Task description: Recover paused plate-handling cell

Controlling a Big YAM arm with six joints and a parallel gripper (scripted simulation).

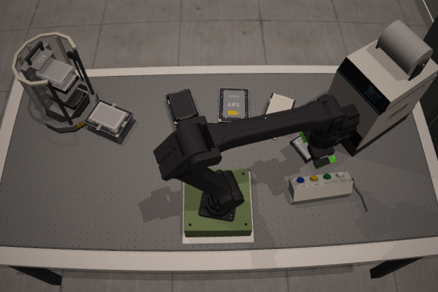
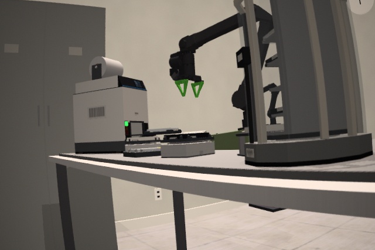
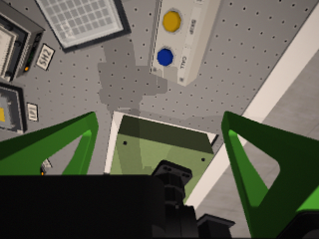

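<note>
My gripper [image 1: 324, 161] [image 2: 189, 88] [image 3: 159, 119] is open and empty. It hangs high over the deck between the sealer SEAL [image 1: 382, 91] [image 2: 110, 110] and the operator panel PANEL [image 1: 318, 193] [image 3: 203, 42]. The panel's blue CALL key [image 1: 300, 179] [image 3: 164, 56] and yellow SKIP key [image 1: 313, 178] [image 3: 171, 20] lie just ahead of the fingers in the wrist view. The green key [image 1: 326, 176] and white key [image 1: 339, 174] show in the top view. A white plate [image 1: 301, 146] [image 3: 82, 17] lies on SEAL's tray, partly hidden by my wrist.
Plate hotel H1 [image 1: 49, 80] [image 2: 302, 74] stands at the far left with a white plate [image 1: 56, 70] in an upper slot. Nest N6 [image 1: 123, 128] holds a white plate [image 1: 107, 115]. A black plate [image 1: 181, 104], lid park LP1 [image 1: 233, 104] and a white plate on SH2 [image 1: 279, 103] stand mid-deck.
</note>
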